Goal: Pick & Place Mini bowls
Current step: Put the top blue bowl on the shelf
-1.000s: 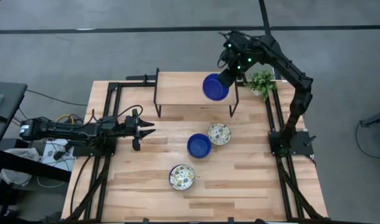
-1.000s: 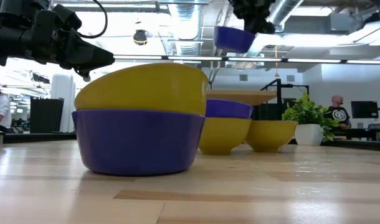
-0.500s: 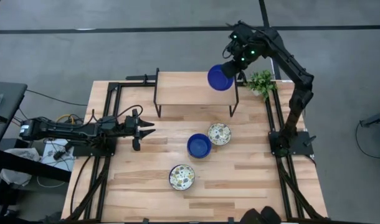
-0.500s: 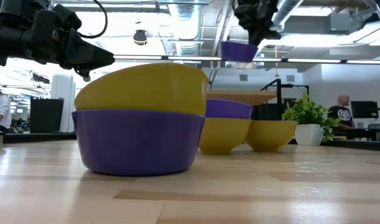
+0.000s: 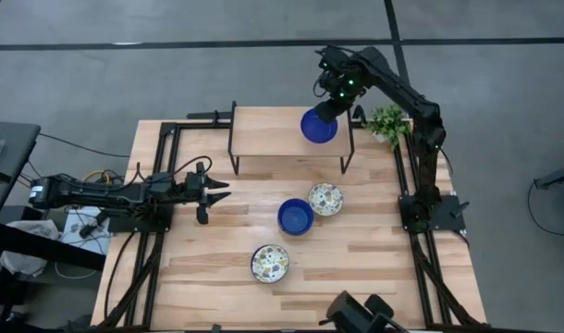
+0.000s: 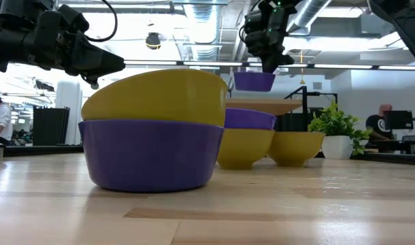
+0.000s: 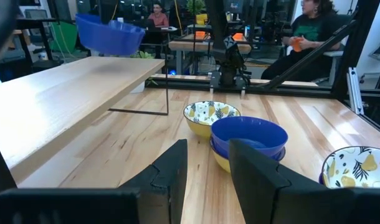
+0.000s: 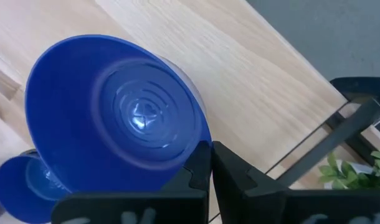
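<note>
Fingers of my right gripper (image 8: pixel 210 163) pinch the blue bowl's (image 5: pixel 318 127) rim above the raised shelf (image 5: pixel 273 131); left gripper (image 5: pixel 208 191) waits open.

Bowls beside the raised shelf, seen past the left gripper (image 7: pixel 207 177)

The gripper's two dark fingers (image 7: pixel 171 180) stand apart with nothing between them. Beyond the shelf (image 7: pixel 71 102) edge, on the table (image 7: pixel 302 134), a blue bowl (image 7: pixel 249 137) sits nested on a yellow one; a floral bowl (image 7: pixel 209 116) touches it behind, another floral bowl (image 7: pixel 355 174) lies apart to the side. A second blue bowl (image 7: pixel 109 32) hangs tilted above the shelf's far end. People (image 7: pixel 311 28) sit in the room behind
</note>
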Controlling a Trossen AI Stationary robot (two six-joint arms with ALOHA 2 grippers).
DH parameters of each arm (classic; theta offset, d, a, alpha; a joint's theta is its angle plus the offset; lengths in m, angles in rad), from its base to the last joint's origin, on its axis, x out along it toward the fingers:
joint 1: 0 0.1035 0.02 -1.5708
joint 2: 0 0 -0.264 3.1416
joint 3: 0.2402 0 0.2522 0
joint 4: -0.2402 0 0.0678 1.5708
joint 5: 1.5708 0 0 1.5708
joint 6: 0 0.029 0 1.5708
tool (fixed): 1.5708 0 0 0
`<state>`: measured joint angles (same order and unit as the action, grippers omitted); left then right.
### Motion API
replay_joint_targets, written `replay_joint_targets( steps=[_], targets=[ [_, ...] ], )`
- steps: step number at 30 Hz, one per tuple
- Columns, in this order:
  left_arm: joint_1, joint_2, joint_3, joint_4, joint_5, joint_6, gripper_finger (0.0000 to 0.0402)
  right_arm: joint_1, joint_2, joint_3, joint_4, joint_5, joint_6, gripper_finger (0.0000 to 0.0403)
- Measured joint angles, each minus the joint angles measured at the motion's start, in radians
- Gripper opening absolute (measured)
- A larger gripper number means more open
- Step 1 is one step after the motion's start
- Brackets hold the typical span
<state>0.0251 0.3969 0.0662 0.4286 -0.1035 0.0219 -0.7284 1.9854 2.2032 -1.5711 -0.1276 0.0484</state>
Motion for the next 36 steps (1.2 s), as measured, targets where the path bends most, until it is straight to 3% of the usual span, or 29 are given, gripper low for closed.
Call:
replay_joint_targets(
  steps=[14, 19, 25, 36],
  targets=[
    [0.000, 0.000, 0.000, 0.000, 0.000, 0.000, 0.0116, -0.060, -0.003, -0.001, 0.000, -0.011, -0.041, 0.0000],
    [0.000, 0.000, 0.000, 0.000, 0.000, 0.000, 0.0116, -0.060, -0.002, -0.059, 0.000, -0.045, -0.060, 0.0000],
    [0.000, 0.000, 0.000, 0.000, 0.000, 0.000, 0.0116, -0.061, -0.001, -0.131, 0.000, -0.025, -0.076, 0.0000],
    [0.000, 0.000, 0.000, 0.000, 0.000, 0.000, 0.0116, -0.075, -0.001, -0.138, 0.001, -0.003, -0.083, 0.0000]
  ],
)
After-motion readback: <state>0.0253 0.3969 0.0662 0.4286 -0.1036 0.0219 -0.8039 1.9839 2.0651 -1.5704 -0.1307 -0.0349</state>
